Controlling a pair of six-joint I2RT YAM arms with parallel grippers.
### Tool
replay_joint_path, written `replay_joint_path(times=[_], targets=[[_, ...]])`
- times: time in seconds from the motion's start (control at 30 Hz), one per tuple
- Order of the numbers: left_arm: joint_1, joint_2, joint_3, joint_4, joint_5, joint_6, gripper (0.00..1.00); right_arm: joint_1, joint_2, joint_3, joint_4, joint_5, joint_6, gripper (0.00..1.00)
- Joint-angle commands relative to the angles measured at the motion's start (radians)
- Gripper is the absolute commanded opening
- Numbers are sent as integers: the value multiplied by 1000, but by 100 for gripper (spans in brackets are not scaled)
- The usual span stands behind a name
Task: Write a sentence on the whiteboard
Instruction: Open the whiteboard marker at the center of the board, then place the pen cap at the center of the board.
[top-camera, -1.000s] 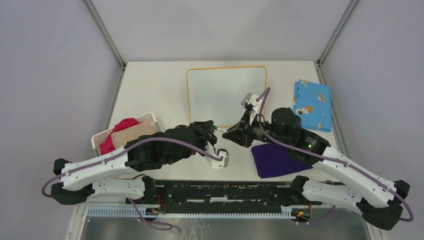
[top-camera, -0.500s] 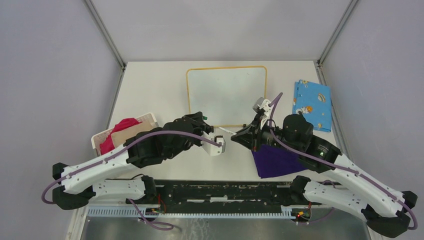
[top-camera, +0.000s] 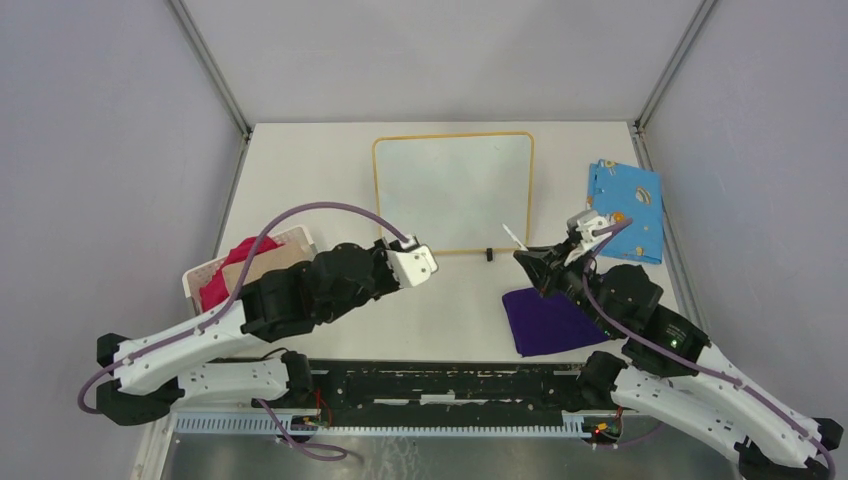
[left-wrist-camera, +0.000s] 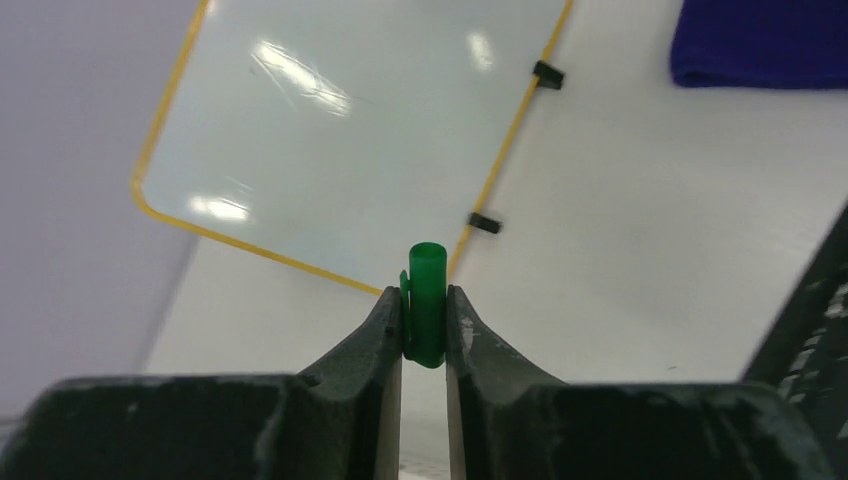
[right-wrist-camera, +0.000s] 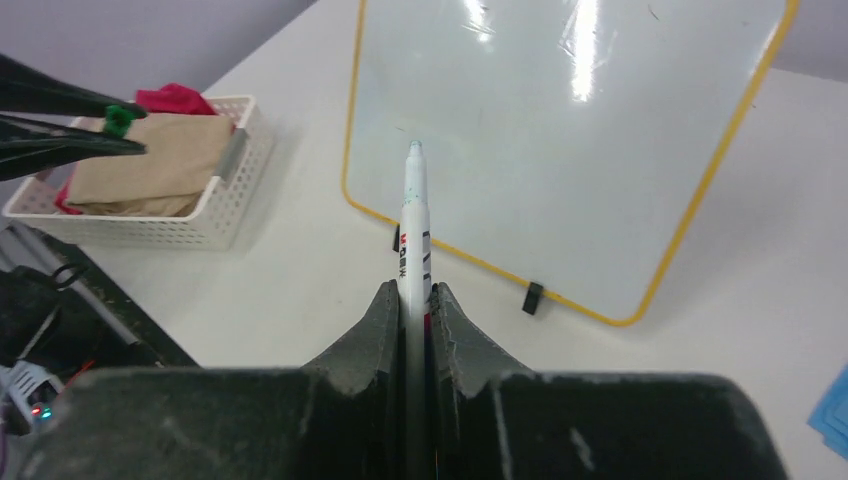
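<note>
The right gripper (right-wrist-camera: 412, 300) clamps the uncapped marker (right-wrist-camera: 413, 200), tip toward the whiteboard (right-wrist-camera: 560, 130), ready to write; the left gripper (left-wrist-camera: 424, 305) pinches the green cap (left-wrist-camera: 427, 265) out of the way; the whiteboard lies blank beyond both.

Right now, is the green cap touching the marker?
Apart. The right wrist view shows the cap far off to the left of the marker, with a wide gap between them. The top view shows the same gap.
</note>
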Motion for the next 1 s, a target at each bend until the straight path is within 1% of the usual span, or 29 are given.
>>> replay_joint_path(times=[0.0, 0.1, 0.17, 0.23, 0.3, 0.33, 0.4, 0.5, 0.6, 0.7, 0.77, 0.87, 0.97], targets=[[8, -44, -107, 89, 101, -616, 2, -2, -17, -68, 55, 136, -10, 0], [17, -52, -219, 161, 112, -838, 2, -2, -31, -116, 87, 151, 0, 0], [28, -38, -269, 184, 111, -924, 2, -2, -36, -145, 112, 151, 10, 0], [29, -5, -268, 159, 78, -927, 2, -2, -32, -163, 124, 144, 14, 0], [29, 39, -243, 107, 21, -852, 2, -2, -24, -168, 123, 140, 13, 0], [30, 61, -226, 81, 2, -793, 2, -2, -25, -169, 121, 138, 12, 0], [30, 98, -191, 45, 31, -626, 2, -2, -33, -174, 118, 137, 7, 0], [28, 130, -164, 19, 125, -344, 2, -2, -55, -186, 117, 147, -4, 0], [28, 107, -206, 57, 206, -55, 2, -2, -79, -199, 119, 159, -8, 0], [30, 95, -273, 120, 183, 218, 2, -2, -111, -199, 104, 172, -10, 0], [30, 115, -302, 132, 149, 325, 2, -1, -136, -192, 89, 185, -17, 0], [30, 141, -345, 140, 110, 442, 2, -2, -166, -173, 62, 194, -36, 0], [31, 141, -448, 251, 54, 603, 2, -2, -189, -171, 56, 195, -48, 0]])
